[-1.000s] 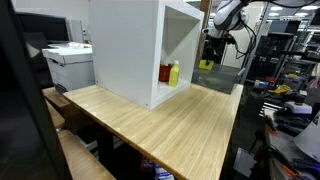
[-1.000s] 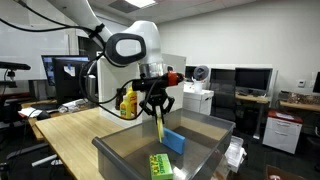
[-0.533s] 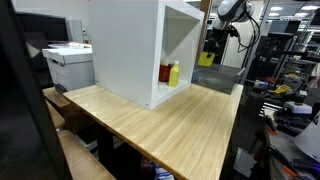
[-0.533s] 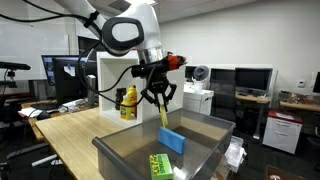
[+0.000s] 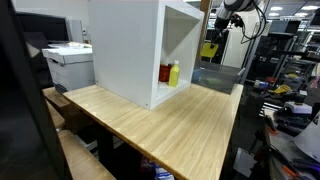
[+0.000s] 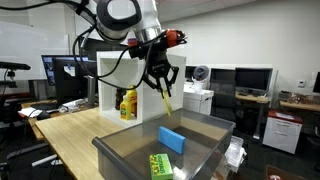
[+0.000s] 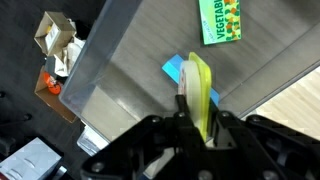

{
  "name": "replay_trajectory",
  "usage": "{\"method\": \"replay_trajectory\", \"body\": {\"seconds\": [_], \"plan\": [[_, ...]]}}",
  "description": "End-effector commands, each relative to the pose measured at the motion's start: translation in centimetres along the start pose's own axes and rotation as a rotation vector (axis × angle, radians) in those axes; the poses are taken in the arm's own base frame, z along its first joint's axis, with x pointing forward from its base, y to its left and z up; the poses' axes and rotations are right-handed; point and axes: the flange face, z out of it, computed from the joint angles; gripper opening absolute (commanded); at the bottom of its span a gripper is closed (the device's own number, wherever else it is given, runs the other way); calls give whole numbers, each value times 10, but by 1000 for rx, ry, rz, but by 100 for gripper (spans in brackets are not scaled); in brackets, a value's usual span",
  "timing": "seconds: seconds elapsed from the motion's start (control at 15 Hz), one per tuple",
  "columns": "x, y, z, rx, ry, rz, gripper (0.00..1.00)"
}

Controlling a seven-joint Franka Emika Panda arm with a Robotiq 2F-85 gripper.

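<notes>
My gripper [image 6: 163,90] is shut on a thin yellow-green flat object [image 6: 166,102] that hangs upright from the jaws, high above a grey bin [image 6: 125,152]. A blue block [image 6: 172,138] and a green packet [image 6: 159,165] lie in the bin. In the wrist view the yellow-green object [image 7: 201,85] sits between the fingers [image 7: 200,122], with the blue block [image 7: 177,70] and green packet [image 7: 221,20] on the bin floor [image 7: 130,70] below. The gripper [image 5: 212,42] also shows in an exterior view, over the bin [image 5: 216,76] at the table's far end.
A white open cabinet [image 5: 130,50] stands on the wooden table [image 5: 170,120], with a yellow bottle [image 5: 174,73] and a red one [image 5: 165,73] inside. A white storage box [image 5: 70,65] stands beside it. A cardboard box [image 7: 55,42] sits on the floor by the bin.
The gripper has risen straight up with the yellow-green object, from just above the blue block in the bin to well above the rim.
</notes>
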Motion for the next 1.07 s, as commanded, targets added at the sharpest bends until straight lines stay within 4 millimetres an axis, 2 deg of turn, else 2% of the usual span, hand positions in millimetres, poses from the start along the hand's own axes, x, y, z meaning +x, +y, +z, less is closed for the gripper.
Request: {"method": "replay_trajectory", "body": {"seconds": [0.0,0.47,0.67,1.0], "plan": [[-8,2,-27,-3,-46,15,5],[-19,11,-83,31,-140,-9,5],[-15,13,-109,38,-132,-7,5],[4,17,-145,12,-99,-23,5]]}}
